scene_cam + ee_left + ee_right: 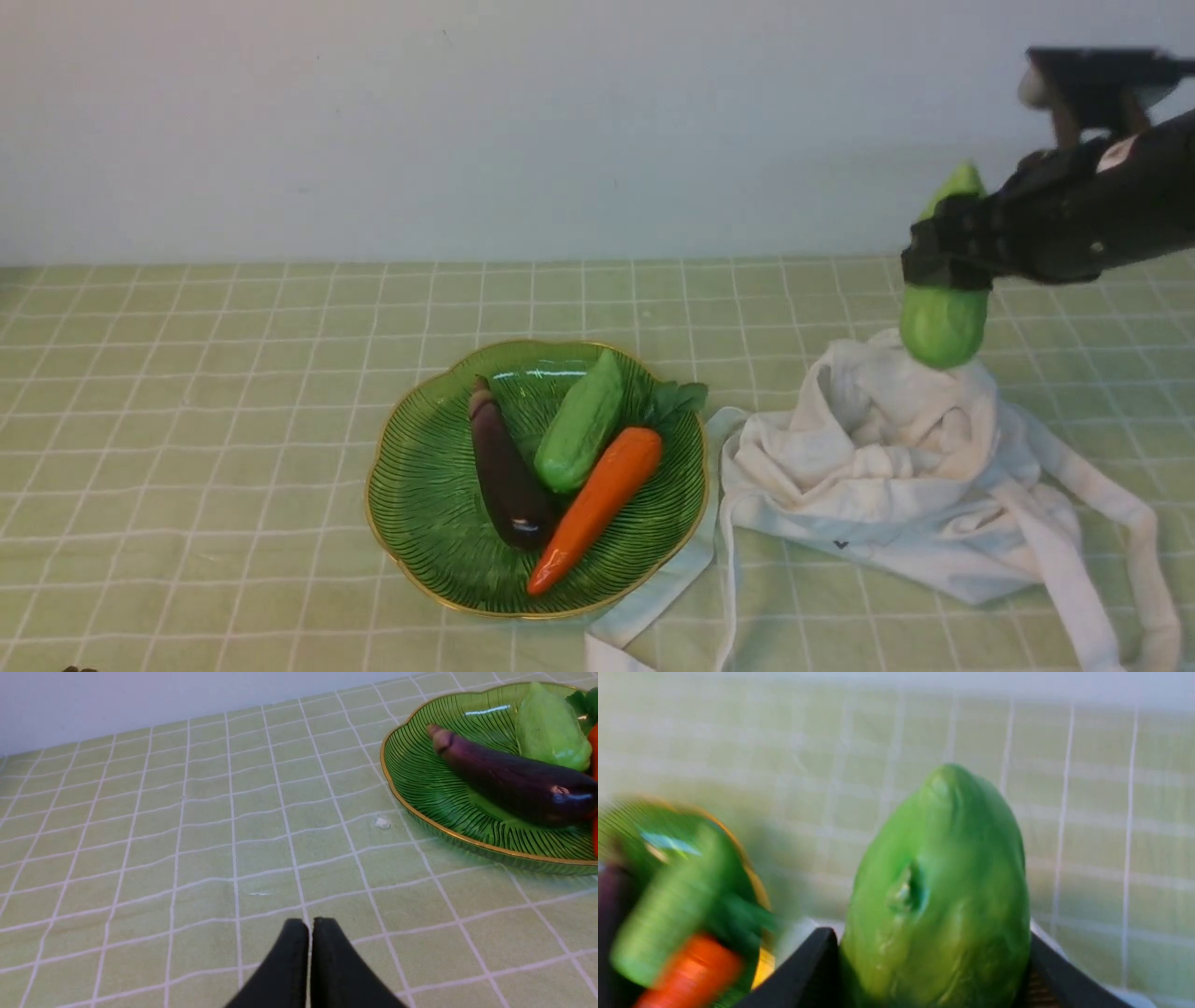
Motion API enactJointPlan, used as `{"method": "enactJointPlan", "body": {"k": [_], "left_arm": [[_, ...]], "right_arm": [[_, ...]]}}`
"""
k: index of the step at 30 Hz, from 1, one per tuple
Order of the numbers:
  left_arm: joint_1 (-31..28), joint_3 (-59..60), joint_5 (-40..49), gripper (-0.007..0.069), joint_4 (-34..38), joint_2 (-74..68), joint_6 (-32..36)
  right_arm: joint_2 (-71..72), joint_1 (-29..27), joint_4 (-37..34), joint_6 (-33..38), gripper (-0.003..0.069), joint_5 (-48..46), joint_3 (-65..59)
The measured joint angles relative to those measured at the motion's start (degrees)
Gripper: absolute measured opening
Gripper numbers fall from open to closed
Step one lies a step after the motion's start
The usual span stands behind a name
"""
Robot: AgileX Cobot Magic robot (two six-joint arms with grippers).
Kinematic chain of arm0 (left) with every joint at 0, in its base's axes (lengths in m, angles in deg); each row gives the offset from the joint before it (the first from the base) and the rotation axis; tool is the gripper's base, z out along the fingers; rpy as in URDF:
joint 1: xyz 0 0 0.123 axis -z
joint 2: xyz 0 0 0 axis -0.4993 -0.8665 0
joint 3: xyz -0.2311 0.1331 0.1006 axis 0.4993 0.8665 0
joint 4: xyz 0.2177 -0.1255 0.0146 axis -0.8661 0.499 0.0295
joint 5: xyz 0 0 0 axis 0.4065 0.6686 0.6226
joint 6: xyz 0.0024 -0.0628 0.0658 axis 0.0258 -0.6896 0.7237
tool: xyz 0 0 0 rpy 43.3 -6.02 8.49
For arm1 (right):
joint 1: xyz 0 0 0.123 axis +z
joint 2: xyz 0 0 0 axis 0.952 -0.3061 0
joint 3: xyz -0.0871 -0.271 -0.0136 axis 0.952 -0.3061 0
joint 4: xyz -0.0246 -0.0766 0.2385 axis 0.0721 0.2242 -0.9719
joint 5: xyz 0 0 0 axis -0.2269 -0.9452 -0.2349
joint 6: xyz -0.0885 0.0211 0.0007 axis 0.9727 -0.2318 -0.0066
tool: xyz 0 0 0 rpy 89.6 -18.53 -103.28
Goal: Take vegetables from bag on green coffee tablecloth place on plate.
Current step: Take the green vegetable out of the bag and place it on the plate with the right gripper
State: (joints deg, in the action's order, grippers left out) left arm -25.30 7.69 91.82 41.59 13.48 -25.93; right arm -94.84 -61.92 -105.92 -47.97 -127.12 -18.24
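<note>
The right end effector (943, 269) clamps a pale green gourd (941, 329) upright over the crumpled white bag (896, 467). The left end effector (310, 956) is closed and empty above the green checked tablecloth (187, 373), near the plate (420, 485), which holds the eggplant (504, 476), second gourd (581, 425) and carrot (597, 499).
</note>
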Motion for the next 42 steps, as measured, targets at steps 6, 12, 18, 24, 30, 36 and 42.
{"method": "enactJointPlan", "body": {"k": [6, 12, 18, 24, 30, 36, 42], "left_arm": [[0.0, 0.0, 0.0, -0.0005, 0.0, 0.0, 0.0], [0.0, 0.0, 0.0, -0.0005, 0.0, 0.0, 0.0], [0.0, 0.0, 0.0, -0.0005, 0.0, 0.0, 0.0], [0.0, 0.0, 0.0, -0.0005, 0.0, 0.0, 0.0], [0.0, 0.0, 0.0, -0.0005, 0.0, 0.0, 0.0], [0.0, 0.0, 0.0, -0.0005, 0.0, 0.0, 0.0], [0.0, 0.0, 0.0, -0.0005, 0.0, 0.0, 0.0]], "right_arm": [[4.62, 5.11, -11.14, 10.09, 0.0401, 0.0, 0.0], [-1.85, 17.62, -21.66, 21.76, 0.0401, -0.71, 0.0], [-11.71, 27.03, -24.89, 25.26, 0.0401, 6.67, 0.0], [-21.75, 32.67, -25.08, 28.04, 0.0401, 14.45, 1.81], [-27.72, 34.1, -25.08, 28.21, 0.0401, 13.0, 8.59], [-32.32, 34.21, -25.02, 27.37, 0.0442, 11.72, 12.8], [-33.31, 34.21, -24.9, 27.29, 0.0542, 10.22, 15.15]]}}
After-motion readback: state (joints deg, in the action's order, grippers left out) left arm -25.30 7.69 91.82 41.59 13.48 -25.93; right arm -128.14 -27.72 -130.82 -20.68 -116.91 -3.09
